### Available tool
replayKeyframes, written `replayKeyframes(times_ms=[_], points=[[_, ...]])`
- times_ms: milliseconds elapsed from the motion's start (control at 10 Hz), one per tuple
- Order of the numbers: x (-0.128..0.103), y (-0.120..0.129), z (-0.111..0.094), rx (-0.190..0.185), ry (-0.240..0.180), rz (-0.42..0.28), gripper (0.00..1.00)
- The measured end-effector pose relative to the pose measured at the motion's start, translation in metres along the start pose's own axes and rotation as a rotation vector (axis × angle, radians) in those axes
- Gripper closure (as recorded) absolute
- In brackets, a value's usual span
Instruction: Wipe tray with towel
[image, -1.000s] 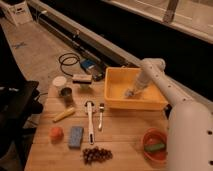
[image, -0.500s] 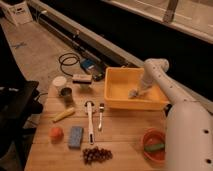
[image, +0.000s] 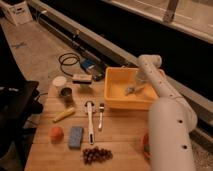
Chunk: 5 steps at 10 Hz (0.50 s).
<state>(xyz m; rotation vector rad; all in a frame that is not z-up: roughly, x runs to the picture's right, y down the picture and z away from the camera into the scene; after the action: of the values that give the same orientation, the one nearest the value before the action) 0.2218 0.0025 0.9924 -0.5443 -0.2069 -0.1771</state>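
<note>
Camera view, the only one. A yellow tray (image: 122, 102) sits at the far right of the wooden desk (image: 120, 135). The white arm (image: 161, 96) comes in from the lower right and bends down over the tray's back rim, so the end effector (image: 132, 90) is inside the tray, low over the floor, approx. mid-right. Under and just left of it is a pale crumpled patch, which I take to be the towel (image: 126, 92). Its edges are too vague to trace. Whether the end effector is closed on the towel, I can't tell.

Handling, as a judgement: the towel looks soft, light and limp. It will bunch and drag instead of sliding flat, so it is best pinched at a raised fold near its middle and pressed down while sweeping. A corner hold would likely leave most of it trailing. The tray looks like rigid, smooth plastic w/ upright walls. It is prob. light enough to skate on the wood if pushed hard against a wall, so gentle strokes along the floor suit it.

The rest of the desk, well apart from the tray:
- a fork (image: 100, 117) and a long-handled utensil (image: 89, 124) side by side
- a blue sponge (image: 76, 136) beside an orange fruit (image: 56, 133)
- grapes (image: 96, 154) at the near edge
- a banana (image: 64, 115) and two cups (image: 63, 88) at the left

None of these is in the wiping path.
</note>
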Motion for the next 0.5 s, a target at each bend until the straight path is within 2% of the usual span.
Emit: replayKeyframes(times_ms=[300, 500], points=[[-0.017, 0.016, -0.007, 0.010, -0.069, -0.025, 1.00], [-0.024, 0.038, -0.012, -0.015, -0.074, -0.025, 1.00]])
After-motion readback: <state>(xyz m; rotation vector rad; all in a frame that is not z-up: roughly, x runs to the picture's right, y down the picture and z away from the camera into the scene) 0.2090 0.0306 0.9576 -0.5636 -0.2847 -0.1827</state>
